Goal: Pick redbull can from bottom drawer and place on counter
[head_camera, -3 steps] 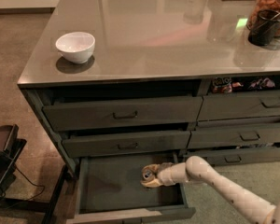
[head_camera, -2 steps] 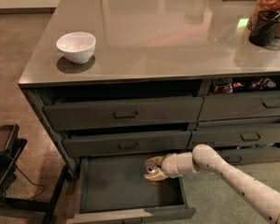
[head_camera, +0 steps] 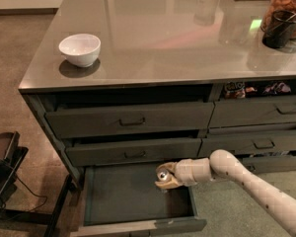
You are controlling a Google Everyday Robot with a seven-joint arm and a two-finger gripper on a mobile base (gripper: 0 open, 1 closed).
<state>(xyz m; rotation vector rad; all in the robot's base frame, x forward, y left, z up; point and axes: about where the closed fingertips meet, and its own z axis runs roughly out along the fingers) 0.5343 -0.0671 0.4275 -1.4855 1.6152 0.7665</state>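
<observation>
The redbull can is a small silver can with a shiny round top, held in my gripper above the floor of the open bottom drawer. The gripper is shut on the can, near the drawer's right rear part, just below the front of the middle drawer. My pale arm reaches in from the lower right. The counter is the glossy grey-brown top above the drawers.
A white bowl stands on the counter's left front. A dark cup and a jar stand at the counter's right rear. Two handled drawers are above the open one. A black stand is at the far left on the floor.
The gripper has lifted the can a little off the drawer floor and upward toward the middle drawer's front.
</observation>
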